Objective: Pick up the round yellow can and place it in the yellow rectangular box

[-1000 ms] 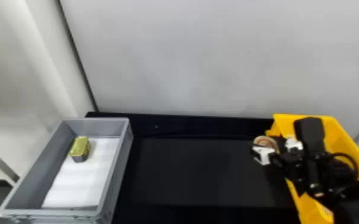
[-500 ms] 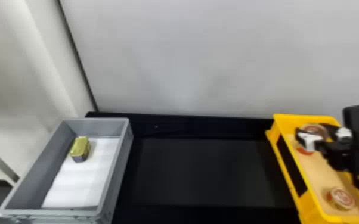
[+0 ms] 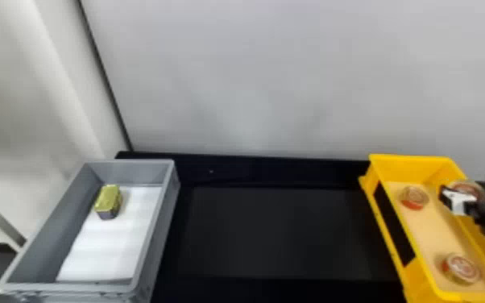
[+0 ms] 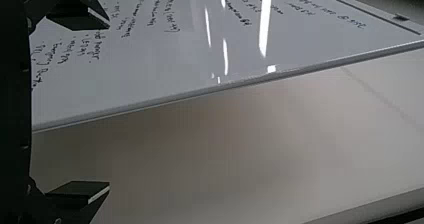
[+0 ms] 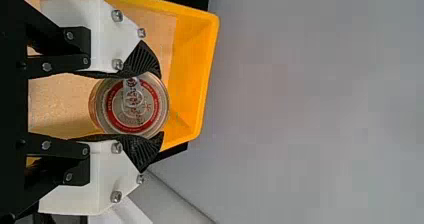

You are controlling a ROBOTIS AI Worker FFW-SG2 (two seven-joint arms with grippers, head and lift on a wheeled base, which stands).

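Observation:
At the right of the head view, my right gripper [image 3: 475, 195] is over the far right part of the yellow box [image 3: 409, 161], shut on a round can [image 3: 464, 188]. In the right wrist view the right gripper [image 5: 145, 106] grips the can [image 5: 132, 106] from two sides, its red-ringed lid showing, with the box wall [image 5: 192, 79] beyond. Two other round cans rest on the box floor, one at the back [image 3: 413, 197] and one near the front [image 3: 462, 268]. My left gripper [image 4: 107, 104] stands open and idle, facing a whiteboard.
A grey crate [image 3: 169, 225] stands on the left with a white sheet [image 3: 104, 241] inside and a small yellow-topped rectangular can [image 3: 108, 201] on it. Between crate and box lies a black table surface [image 3: 278, 233]. A pale wall [image 3: 294, 72] rises behind.
The right gripper has moved rightward with its can, from the box's left edge to above its right part. The two cans on the box floor have come into view.

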